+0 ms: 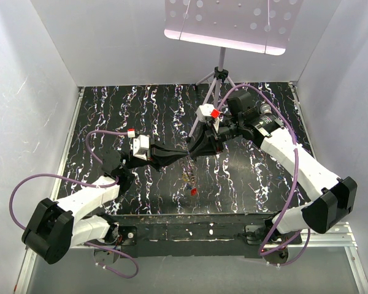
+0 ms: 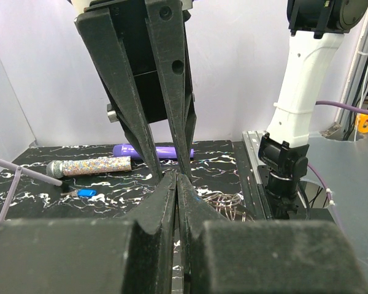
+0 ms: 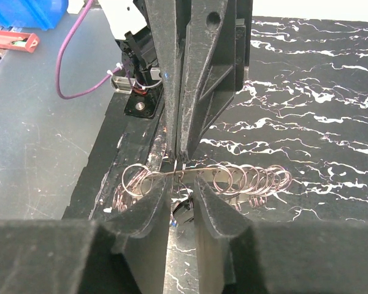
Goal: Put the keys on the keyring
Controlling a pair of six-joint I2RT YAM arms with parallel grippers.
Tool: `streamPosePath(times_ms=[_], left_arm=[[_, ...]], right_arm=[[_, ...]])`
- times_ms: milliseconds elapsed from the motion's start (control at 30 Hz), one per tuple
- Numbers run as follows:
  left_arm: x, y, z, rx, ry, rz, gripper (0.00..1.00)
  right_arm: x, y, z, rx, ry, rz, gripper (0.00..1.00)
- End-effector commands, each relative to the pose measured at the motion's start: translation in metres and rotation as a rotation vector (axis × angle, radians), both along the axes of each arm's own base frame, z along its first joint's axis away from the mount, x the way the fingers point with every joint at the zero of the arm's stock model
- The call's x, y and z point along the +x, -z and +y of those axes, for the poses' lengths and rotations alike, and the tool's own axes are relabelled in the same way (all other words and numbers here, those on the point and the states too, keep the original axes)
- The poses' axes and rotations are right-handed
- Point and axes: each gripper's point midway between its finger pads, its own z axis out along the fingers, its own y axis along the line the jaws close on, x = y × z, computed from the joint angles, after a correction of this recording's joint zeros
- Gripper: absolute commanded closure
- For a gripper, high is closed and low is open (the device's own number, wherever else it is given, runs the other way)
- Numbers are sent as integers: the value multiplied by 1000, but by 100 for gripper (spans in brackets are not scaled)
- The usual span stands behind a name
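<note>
The left fingers [image 3: 175, 156] are pressed together on the keyring [image 3: 239, 179], a thin line of wire loops that looks held up off the bench [image 3: 319, 92]. The right fingers [image 3: 203, 197] are a little apart, one on each side of the loops, right under the spot where the left ones pinch. A small dark thing hangs in the gap between them. It may be one of the keys, but it is too dark to be sure. In the top view a small clump of keys [image 1: 187, 177] shows just below where the two arms meet. A blue key [image 2: 86, 192] lies on the bench beside a glitter tube [image 2: 89, 166]. What could go wrong? The wire is thin and slippy, so if the left fingers let go a bit, the whole ring could drop. If the right fingers close in the wrong place, they could bend the loops or squash them shut, and then no key could slide on. The two sets of fingers are very near, so they could bump and knock the ring away.
</note>
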Motion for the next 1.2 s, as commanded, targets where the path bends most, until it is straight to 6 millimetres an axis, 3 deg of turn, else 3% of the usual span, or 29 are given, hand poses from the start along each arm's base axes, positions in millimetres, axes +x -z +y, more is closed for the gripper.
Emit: streamPosePath(times_ms=[0, 333, 700, 833, 1000, 1167], left_arm=[[-4, -20, 6, -51, -16, -64, 100], [-2, -22, 7, -60, -31, -59, 100], [1, -20, 7, -56, -45, -44, 100], [2, -18, 7, -48, -45, -20, 100], [1, -14, 12, -19, -46, 40, 99], [-3, -7, 16, 95, -27, 149, 59]], right_arm=[[-5, -23, 1, 52, -24, -53, 74], [-4, -21, 3, 44, -13, -68, 68], [1, -21, 7, 34, 16, -89, 87], [3, -20, 4, 8, 38, -105, 99], [3, -12, -4, -36, 53, -140, 99], [3, 4, -14, -113, 63, -159, 99]])
